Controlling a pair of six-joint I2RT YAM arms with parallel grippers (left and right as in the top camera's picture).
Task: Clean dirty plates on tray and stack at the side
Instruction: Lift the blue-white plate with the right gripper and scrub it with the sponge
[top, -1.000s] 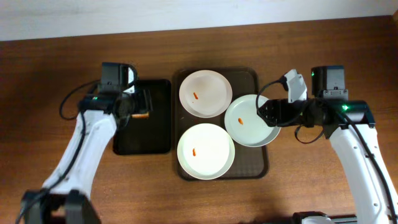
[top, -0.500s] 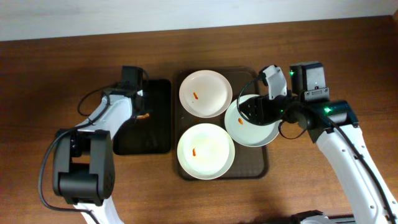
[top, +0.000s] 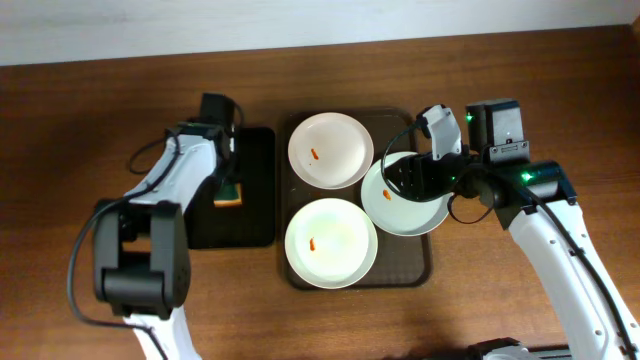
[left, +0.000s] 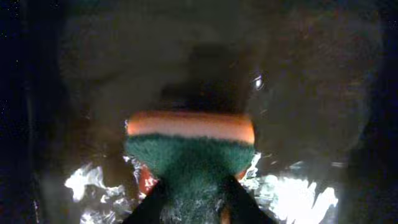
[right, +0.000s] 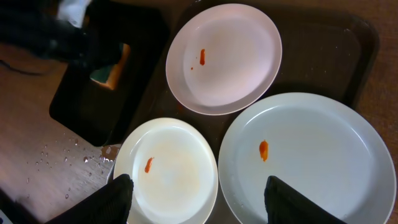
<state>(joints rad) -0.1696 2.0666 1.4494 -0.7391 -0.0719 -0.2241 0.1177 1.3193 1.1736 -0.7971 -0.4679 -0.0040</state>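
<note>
Three plates lie on the dark brown tray (top: 421, 262), each with a small orange smear: a white plate (top: 330, 150) at the back, a white plate (top: 331, 243) at the front, and a pale bluish plate (top: 405, 200) on the right, overlapping the tray rim. In the right wrist view they are the back plate (right: 224, 59), the front plate (right: 165, 171) and the bluish plate (right: 305, 162). My right gripper (right: 205, 199) is open and empty above the bluish and front plates. My left gripper (left: 194, 208) is shut on a green and orange sponge (left: 189, 143).
The smaller black tray (top: 255, 225) lies left of the brown tray, under my left gripper (top: 229, 180) and the sponge (top: 230, 193). Water drops (right: 56, 158) dot the wooden table (top: 520, 80) beside the black tray (right: 87, 112).
My left gripper has moved down to the black tray and closed on the sponge. My right gripper moved left over the bluish plate a second ago, then held still.
</note>
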